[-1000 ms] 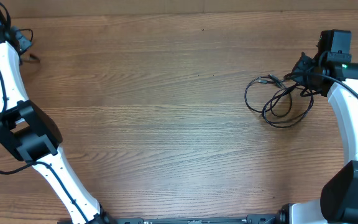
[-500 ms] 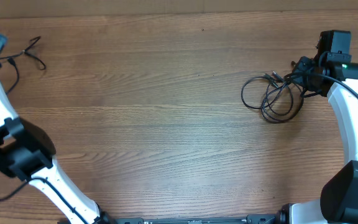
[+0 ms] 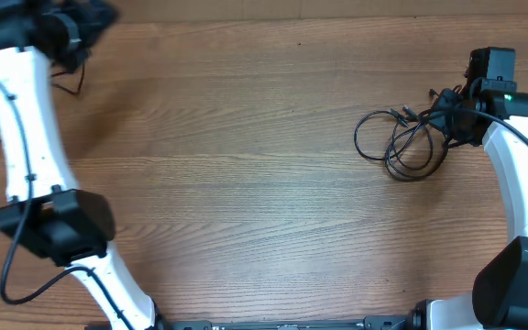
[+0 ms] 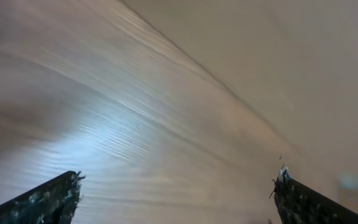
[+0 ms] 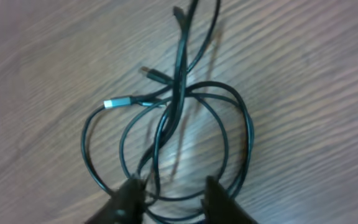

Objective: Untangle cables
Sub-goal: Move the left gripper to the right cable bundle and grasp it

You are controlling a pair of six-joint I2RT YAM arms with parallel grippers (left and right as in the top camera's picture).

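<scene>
The worktop (image 3: 246,183) is pale brown wood with long, straight grain. Toward its right side the cables (image 3: 400,145) lie in a loose knot of thin, glossy black loops, just beside the right gripper (image 3: 449,115). Only its wrist view shows a silver plug tip (image 5: 114,102) and the jaws parted, with strands running between them unpinched. The left gripper (image 4: 176,193) has its jaws spread wide over blurred wood.
</scene>
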